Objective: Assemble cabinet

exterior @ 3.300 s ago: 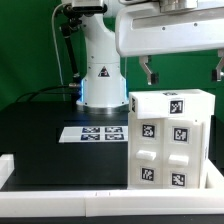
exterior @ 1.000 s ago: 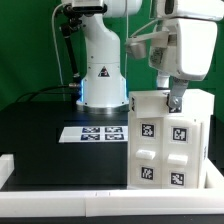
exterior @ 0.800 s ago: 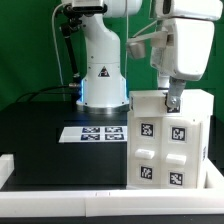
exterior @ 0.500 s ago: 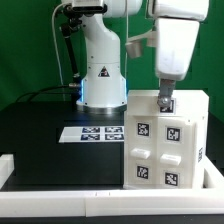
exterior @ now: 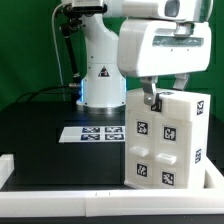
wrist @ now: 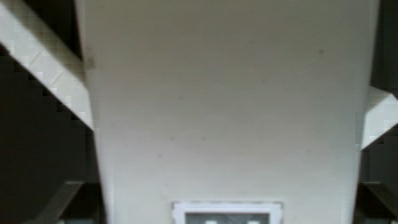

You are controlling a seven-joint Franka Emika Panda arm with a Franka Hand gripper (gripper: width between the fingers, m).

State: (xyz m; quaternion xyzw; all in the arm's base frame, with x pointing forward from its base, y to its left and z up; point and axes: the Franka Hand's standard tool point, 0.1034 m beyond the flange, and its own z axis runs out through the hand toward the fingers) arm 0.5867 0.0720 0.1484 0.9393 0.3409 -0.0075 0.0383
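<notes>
The white cabinet (exterior: 165, 140) stands at the exterior view's right, turned a little, with several black-and-white tags on its front. My gripper (exterior: 167, 93) is down on its top edge, one dark finger (exterior: 151, 100) against the front face and the other behind, shut on the cabinet. In the wrist view a broad white panel of the cabinet (wrist: 222, 100) fills the gap between my jaws, with a tag (wrist: 228, 213) at its edge. The far finger is mostly hidden behind the cabinet.
The marker board (exterior: 95, 132) lies flat on the black table beside the cabinet. The robot's white base (exterior: 100, 70) stands behind it. A low white wall (exterior: 60, 195) runs along the table's front and the exterior view's left.
The gripper came down from above, turned and closed on the cabinet's top. The cabinet has shifted slightly toward the exterior view's left and is now turned a little.
</notes>
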